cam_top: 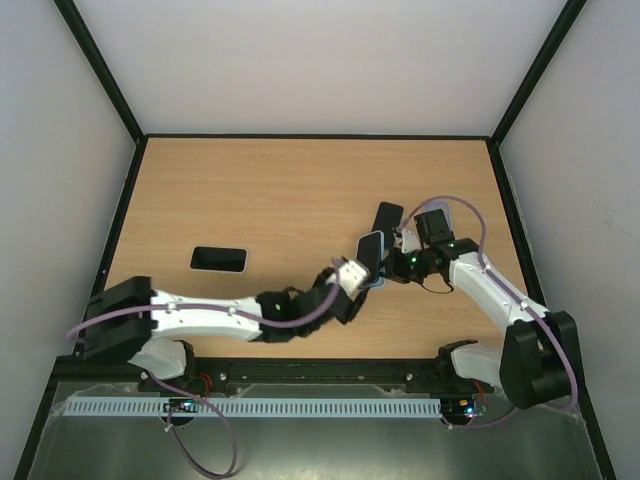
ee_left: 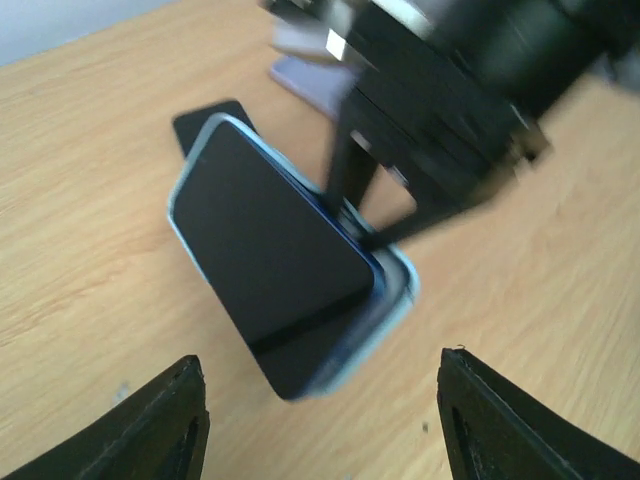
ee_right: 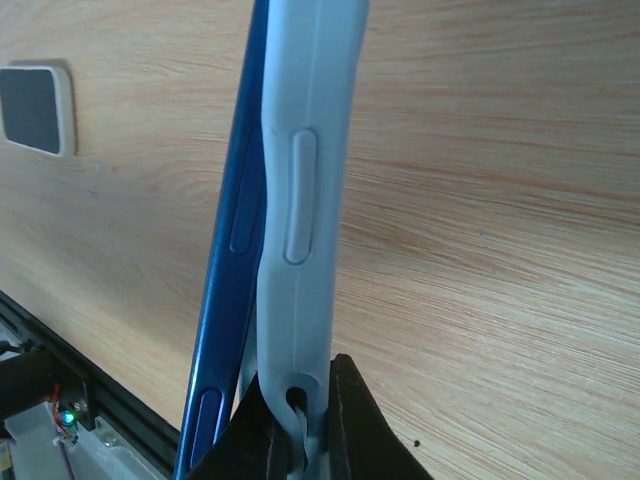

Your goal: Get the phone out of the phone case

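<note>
A blue phone (cam_top: 371, 248) with a black screen (ee_left: 265, 250) stands tilted above the table, its long edge (ee_right: 235, 280) peeled partly away from the pale blue-grey phone case (ee_right: 305, 200). The case rim (ee_left: 395, 310) still wraps the phone's upper end. My right gripper (ee_right: 300, 425) is shut on the case's long side, and its dark fingers (ee_left: 350, 190) show behind the phone. Just short of the phone's lower corner, my left gripper (ee_left: 320, 362) is open with nothing between its fingers. From above, the left gripper (cam_top: 352, 272) meets the right gripper (cam_top: 398, 262) at the phone.
A black phone in a white case (cam_top: 219, 259) lies flat on the table's left part and shows in the right wrist view (ee_right: 35, 108). Another dark phone (cam_top: 388, 215) lies flat just behind the held one (ee_left: 205, 118). A black frame edges the wooden table (cam_top: 300, 180).
</note>
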You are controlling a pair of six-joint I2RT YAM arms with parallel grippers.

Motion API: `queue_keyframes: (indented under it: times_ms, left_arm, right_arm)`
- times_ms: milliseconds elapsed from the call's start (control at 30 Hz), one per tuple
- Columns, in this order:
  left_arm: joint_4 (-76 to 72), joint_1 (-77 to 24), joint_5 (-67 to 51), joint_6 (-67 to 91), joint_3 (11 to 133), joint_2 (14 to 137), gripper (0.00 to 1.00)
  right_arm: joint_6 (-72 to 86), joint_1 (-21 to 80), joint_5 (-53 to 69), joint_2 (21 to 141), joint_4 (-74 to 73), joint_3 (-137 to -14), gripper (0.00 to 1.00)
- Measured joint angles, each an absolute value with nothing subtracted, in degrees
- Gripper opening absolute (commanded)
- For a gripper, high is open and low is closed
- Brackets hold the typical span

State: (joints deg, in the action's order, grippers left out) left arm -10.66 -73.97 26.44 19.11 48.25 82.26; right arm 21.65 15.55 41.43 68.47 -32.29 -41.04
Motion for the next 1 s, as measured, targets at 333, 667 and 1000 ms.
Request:
queue_keyframes:
  times_ms: [333, 667, 1000]
  left_arm:
    - [-11.8, -82.3, 41.4, 6.2, 49.4, 98.8, 0.62]
    - [-18.5, -81.6, 44.4, -0.7, 49.4, 101.9, 0.59]
    - [-19.7, -79.3, 40.4, -3.7, 49.8, 104.3, 0.59]
  right_arm:
    - [20.1, 15.6, 41.1, 74.6, -32.5, -40.9, 0.02]
    - [18.5, 15.5, 40.1, 81.0, -32.5, -41.0, 0.02]
    - [18.4, 15.4, 40.3, 81.8, -32.5, -41.1, 0.02]
